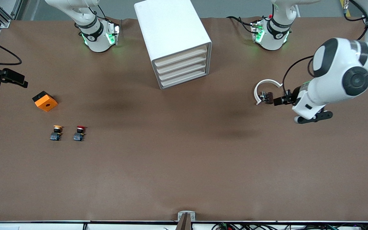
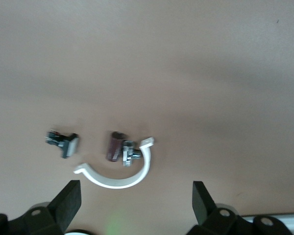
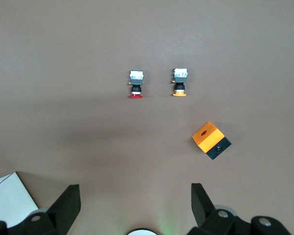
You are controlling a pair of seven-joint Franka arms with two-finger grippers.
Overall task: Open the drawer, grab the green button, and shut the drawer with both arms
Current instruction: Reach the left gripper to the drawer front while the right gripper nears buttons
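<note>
The white cabinet (image 1: 171,28) stands midway between the arm bases, its four cream-fronted drawers all shut; the lower two (image 1: 184,76) are alike. The green button is hidden. My left gripper (image 1: 281,100) is open and empty over the table at the left arm's end, beside a white half-ring clamp (image 1: 265,87). In the left wrist view its gripper (image 2: 135,200) is open just short of the clamp (image 2: 120,180). My right gripper (image 1: 10,78) is open and empty over the right arm's end of the table, with nothing between its fingers in the right wrist view (image 3: 135,200).
An orange block (image 1: 45,101) with a hole, a yellow-orange-capped button (image 1: 56,132) and a red-capped button (image 1: 80,133) lie at the right arm's end. A small brown and metal part (image 2: 118,147) lies inside the clamp, with another small part (image 2: 63,142) beside it.
</note>
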